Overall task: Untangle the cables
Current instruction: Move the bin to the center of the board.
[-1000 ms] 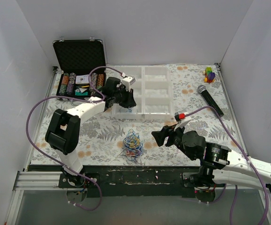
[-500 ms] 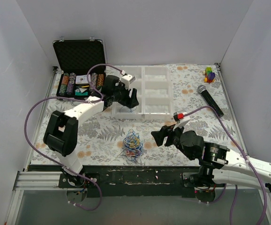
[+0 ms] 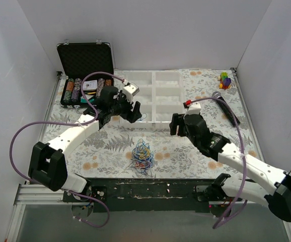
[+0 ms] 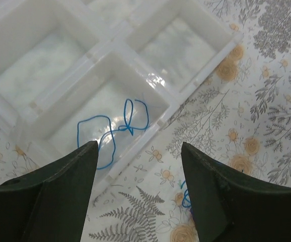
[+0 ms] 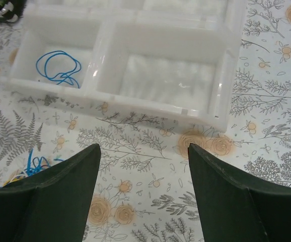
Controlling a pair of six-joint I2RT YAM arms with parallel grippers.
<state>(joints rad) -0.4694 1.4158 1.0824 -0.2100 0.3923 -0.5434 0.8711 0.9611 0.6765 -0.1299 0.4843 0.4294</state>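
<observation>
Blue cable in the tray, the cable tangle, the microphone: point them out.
blue cable (image 4: 127,129), left wrist view, its knotted middle.
cable tangle (image 3: 143,155), top external view, its middle.
microphone (image 3: 216,95), top external view, its head.

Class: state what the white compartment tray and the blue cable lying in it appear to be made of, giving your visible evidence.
Compartment tray: probably translucent moulded plastic, glossy; a faint grey pattern shows through its floor, with bright glints. Blue cable: likely plastic-coated wire, smooth; thin, holding loose loops.

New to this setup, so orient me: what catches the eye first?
A colourful tangle of cables lies on the floral table near the front edge. One blue cable lies alone in a corner compartment of the white tray, under the open left gripper.
</observation>
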